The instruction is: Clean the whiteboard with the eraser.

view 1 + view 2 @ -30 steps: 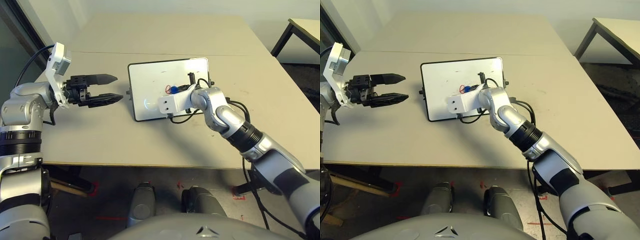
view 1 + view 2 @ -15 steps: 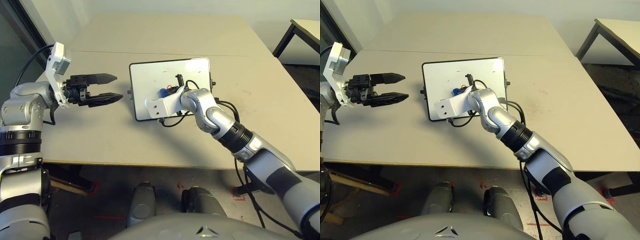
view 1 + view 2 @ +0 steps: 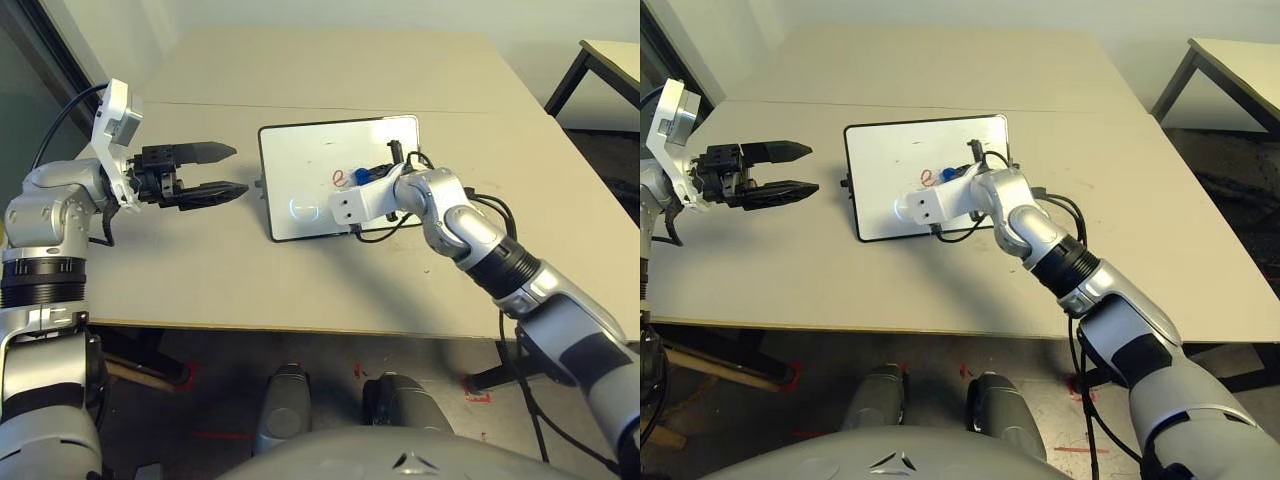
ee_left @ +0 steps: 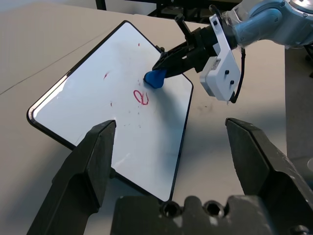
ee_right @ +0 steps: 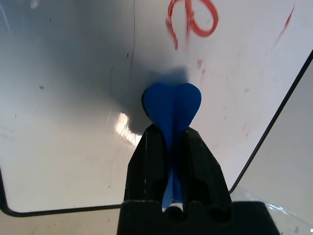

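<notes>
Above 1 whiteboard (image 3: 310, 180), 1 hand (image 5: 168, 147) grips 1 blue eraser (image 5: 172, 105); 1 open hand (image 3: 215, 175) holds nothing.

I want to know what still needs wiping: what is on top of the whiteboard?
The blue eraser, in the right gripper's fingers, and a red squiggle with small specks. Whatever lies directly beneath the eraser is covered.
</notes>
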Motion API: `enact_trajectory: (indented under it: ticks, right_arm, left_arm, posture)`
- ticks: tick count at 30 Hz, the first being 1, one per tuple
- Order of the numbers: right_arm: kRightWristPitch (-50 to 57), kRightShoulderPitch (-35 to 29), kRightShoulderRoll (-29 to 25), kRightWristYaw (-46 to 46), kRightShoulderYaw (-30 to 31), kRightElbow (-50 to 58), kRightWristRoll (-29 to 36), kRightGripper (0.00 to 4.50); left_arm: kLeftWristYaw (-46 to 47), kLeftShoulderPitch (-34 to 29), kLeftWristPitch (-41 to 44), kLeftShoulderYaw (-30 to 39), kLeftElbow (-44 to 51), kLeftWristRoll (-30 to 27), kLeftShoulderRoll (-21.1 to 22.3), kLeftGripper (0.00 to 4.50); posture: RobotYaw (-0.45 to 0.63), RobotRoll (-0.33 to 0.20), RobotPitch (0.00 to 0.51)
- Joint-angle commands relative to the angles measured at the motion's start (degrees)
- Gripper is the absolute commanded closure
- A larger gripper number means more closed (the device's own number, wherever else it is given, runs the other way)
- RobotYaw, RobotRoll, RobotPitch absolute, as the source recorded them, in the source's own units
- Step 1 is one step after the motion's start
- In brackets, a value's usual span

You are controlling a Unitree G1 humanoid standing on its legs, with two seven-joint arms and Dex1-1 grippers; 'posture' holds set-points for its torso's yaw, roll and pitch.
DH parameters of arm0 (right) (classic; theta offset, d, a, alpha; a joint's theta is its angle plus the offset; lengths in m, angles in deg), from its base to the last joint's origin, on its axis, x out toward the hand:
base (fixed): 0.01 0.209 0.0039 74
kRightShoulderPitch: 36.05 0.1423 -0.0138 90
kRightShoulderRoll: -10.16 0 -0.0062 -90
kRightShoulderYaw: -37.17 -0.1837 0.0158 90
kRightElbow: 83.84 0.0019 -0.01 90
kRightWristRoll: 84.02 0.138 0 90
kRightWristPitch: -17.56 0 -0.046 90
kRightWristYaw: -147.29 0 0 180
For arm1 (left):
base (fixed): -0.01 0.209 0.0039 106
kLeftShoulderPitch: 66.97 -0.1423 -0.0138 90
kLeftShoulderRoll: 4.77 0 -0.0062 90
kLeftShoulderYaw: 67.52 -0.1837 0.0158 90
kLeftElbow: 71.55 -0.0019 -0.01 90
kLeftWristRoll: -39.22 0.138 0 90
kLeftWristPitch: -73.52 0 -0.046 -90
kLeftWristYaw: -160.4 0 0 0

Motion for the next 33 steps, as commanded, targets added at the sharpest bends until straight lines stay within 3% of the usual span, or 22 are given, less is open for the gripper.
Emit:
enact_trajectory:
  ticks: [1,22,33]
  right_arm:
    - [0.4,-0.2,0.6,-0.7,-0.6,0.4,0.0,4.26]
    - [-4.3,2.2,7.9,4.7,3.8,-6.7,-4.3,4.26]
    - [-4.9,0.4,2.9,4.1,1.9,-5.8,-4.3,4.26]
  left_arm:
    - [-0.4,1.0,-0.5,-1.0,-1.0,0.5,-0.2,0.00]
    - [-0.2,-0.2,0.3,0.0,0.2,-0.2,0.9,0.00]
    - [-0.7,1.0,-0.2,-0.6,-0.8,0.2,0.7,0.00]
  posture:
    - [0.28,0.000,0.011]
    - [0.31,0.000,0.009]
    - [0.30,0.000,0.006]
